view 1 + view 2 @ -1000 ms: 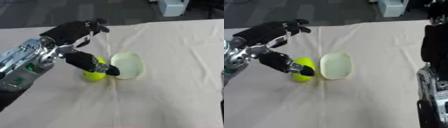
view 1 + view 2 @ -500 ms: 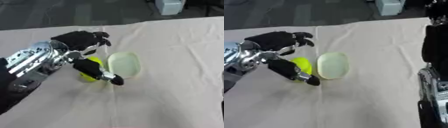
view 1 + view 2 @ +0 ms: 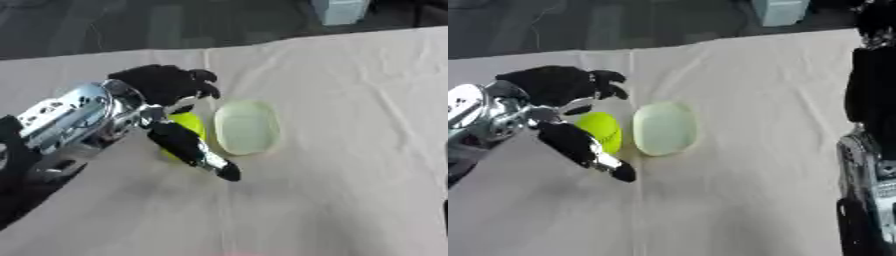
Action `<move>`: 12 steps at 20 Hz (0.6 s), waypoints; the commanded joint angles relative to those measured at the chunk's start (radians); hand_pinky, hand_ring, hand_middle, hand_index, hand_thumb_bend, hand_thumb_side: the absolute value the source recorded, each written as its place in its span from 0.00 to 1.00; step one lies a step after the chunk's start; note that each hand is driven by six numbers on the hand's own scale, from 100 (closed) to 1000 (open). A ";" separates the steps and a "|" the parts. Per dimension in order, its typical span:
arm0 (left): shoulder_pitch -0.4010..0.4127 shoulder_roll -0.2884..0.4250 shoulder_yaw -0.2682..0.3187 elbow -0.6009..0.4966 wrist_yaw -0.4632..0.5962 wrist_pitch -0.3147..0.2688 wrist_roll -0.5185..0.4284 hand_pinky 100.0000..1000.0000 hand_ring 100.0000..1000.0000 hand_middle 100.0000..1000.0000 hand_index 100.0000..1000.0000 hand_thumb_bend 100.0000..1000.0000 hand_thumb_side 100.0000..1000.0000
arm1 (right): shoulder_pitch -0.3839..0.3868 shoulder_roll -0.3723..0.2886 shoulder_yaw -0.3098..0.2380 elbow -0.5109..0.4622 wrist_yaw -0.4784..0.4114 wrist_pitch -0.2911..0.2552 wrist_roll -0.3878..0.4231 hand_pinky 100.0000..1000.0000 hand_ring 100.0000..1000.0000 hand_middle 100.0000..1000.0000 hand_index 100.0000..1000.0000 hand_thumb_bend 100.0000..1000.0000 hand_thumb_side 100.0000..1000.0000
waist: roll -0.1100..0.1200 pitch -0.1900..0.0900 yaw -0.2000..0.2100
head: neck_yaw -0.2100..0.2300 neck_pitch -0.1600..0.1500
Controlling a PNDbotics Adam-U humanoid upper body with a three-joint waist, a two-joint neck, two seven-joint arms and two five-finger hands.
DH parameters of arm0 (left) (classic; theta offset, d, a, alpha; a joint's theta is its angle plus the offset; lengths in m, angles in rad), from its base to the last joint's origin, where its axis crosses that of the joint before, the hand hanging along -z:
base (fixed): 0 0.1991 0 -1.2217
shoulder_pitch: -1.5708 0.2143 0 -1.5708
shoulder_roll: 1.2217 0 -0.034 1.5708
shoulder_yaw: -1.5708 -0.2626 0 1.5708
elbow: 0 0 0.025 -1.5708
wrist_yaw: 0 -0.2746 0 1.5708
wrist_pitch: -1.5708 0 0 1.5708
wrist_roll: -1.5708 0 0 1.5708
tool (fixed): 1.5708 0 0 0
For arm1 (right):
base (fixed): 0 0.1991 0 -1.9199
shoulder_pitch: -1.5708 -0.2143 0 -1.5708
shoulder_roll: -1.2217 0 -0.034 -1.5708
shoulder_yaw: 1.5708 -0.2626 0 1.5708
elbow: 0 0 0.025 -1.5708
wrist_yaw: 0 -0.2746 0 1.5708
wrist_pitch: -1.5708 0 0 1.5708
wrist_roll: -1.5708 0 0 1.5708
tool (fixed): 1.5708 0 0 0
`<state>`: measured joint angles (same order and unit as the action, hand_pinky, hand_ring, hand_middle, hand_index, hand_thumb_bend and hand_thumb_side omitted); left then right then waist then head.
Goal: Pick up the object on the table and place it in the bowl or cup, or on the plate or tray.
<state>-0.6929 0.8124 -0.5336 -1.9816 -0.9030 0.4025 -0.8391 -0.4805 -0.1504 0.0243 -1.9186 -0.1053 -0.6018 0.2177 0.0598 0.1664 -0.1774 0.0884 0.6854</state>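
A yellow-green ball [image 3: 604,130] lies on the cloth-covered table [image 3: 350,165], just left of a pale green oval plate [image 3: 247,127]. My left hand [image 3: 162,85] reaches in from the left and hovers over the ball. Its dark fingers [image 3: 199,82] bend above the ball's far side, and its thumb [image 3: 194,152] stretches straight across the near side, pointing down-right. The ball sits in the gap between them and the hand is open. My right hand [image 3: 875,90] stands upright at the right edge of the right eye view, fingers up, holding nothing.
A pale box [image 3: 339,10] stands beyond the table's far edge. The beige cloth is wrinkled around the plate. My right forearm [image 3: 868,200] fills the lower right corner of the right eye view.
My left hand's fingers have come down a little, still open over the ball. The thumb has swung out past the ball's near side. Ball and plate have stayed put.
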 commanded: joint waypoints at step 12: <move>0.031 0.050 0.039 0.031 -0.031 0.065 -0.068 0.64 0.80 1.00 0.93 0.91 0.93 | -0.006 -0.013 -0.004 -0.007 -0.007 0.001 0.012 0.74 0.82 0.90 0.92 0.00 0.84 | -0.004 -0.011 0.001 | 0.005 0.000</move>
<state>-0.6513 0.8350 -0.5150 -1.9473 -0.9230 0.4004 -0.8413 -0.4803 -0.1504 0.0241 -1.9184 -0.1093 -0.6018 0.2255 0.0595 0.1672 -0.1770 0.0884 0.6855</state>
